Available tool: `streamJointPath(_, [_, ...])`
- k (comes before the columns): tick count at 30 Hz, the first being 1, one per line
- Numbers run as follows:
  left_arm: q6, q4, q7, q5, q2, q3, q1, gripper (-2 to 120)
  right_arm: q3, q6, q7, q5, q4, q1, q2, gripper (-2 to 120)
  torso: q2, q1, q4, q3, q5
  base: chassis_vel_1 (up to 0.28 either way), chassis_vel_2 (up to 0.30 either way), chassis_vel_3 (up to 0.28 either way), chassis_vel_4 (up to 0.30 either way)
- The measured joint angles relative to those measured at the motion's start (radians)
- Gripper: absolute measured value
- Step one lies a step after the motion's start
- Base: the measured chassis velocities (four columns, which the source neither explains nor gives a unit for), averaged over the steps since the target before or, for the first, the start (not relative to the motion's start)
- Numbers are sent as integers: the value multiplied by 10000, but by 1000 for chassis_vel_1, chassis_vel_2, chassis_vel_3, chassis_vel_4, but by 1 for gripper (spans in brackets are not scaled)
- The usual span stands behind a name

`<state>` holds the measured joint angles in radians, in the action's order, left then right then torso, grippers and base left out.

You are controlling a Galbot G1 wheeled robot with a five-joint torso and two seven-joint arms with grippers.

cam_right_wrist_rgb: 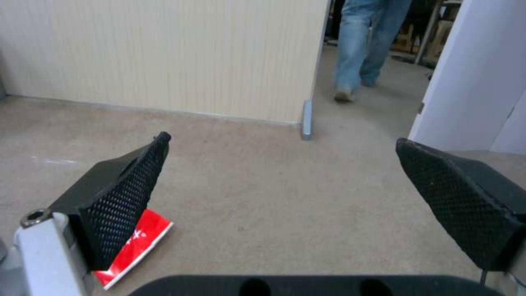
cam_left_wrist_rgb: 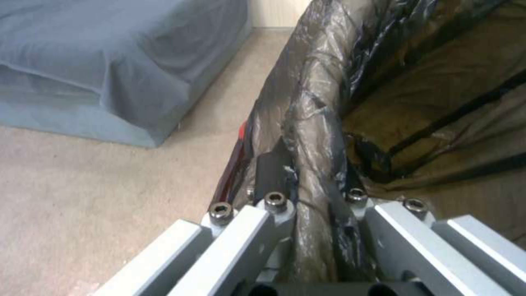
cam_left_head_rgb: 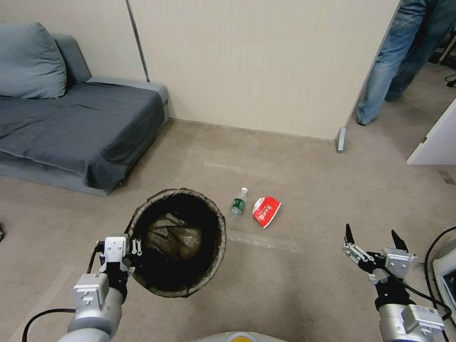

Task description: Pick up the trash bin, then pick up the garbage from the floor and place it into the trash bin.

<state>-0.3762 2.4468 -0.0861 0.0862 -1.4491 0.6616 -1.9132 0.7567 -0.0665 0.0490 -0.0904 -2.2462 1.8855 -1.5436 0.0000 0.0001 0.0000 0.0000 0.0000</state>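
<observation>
**Bin held, litter on the floor**

The bin (cam_left_head_rgb: 178,242) hangs above the floor at 8 o'clock of the head view, the left tool (cam_left_head_rgb: 135,248) pinching its bag-wrapped rim (cam_left_wrist_rgb: 307,135). Inside lies crumpled liner; its depths are too dark to read. At 2 o'clock of it lie a bottle (cam_left_head_rgb: 238,203) and a red packet (cam_left_head_rgb: 266,211). The right tool (cam_left_head_rgb: 373,237) hovers spread at 4 o'clock; its pad (cam_right_wrist_rgb: 123,197) hides part of the packet.

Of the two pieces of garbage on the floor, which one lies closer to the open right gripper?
The red-and-white snack packet. It lies on the side of the right gripper, while the small clear bottle lies beyond it, next to the trash bin.
</observation>
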Motion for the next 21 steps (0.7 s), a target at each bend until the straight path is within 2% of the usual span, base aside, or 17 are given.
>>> streamJointPath(13, [78,-56,-224,3,-41,-1,-40,1,-38,35,-79,0,26,-87,-4,100,0,-1,0,0,0,0,0,0,0])
streamJointPath(21, [9,-114,-240,14,-24,-3,47,1,-33,35,-79,-22,72,-90,6,100,0,-1,0,0,0,-76,81,80,-80])
